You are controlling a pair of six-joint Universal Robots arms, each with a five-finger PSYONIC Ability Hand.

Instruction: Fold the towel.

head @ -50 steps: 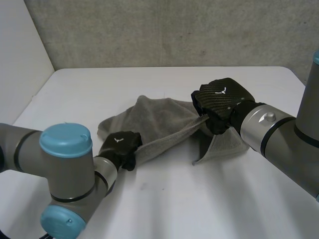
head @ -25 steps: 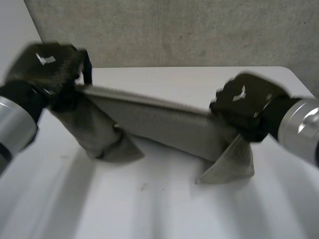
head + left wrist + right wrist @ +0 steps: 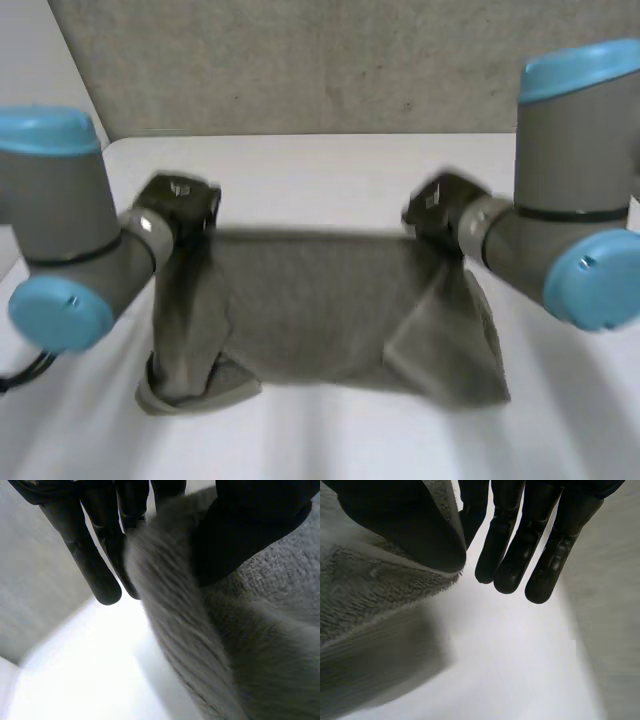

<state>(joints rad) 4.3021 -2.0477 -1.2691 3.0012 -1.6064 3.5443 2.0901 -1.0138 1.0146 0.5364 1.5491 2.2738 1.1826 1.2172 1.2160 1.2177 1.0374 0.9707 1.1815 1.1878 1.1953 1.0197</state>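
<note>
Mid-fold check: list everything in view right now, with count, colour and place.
towel: 1, grey, held up off the table, lower edge bunched on it
table: 1, white, under the towel
wall: 1, grey, behind the table
left arm: 1, grey with light-blue caps, beside the towel
right arm: 1, same colours, other side
left robot hand: 1, black, pinching one upper corner
right robot hand: 1, black, pinching the other upper corner

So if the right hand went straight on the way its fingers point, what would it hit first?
Probably bare table: nothing else lies beyond the fingers of the right hand, though depth is unclear. The towel hangs beside them.
</note>
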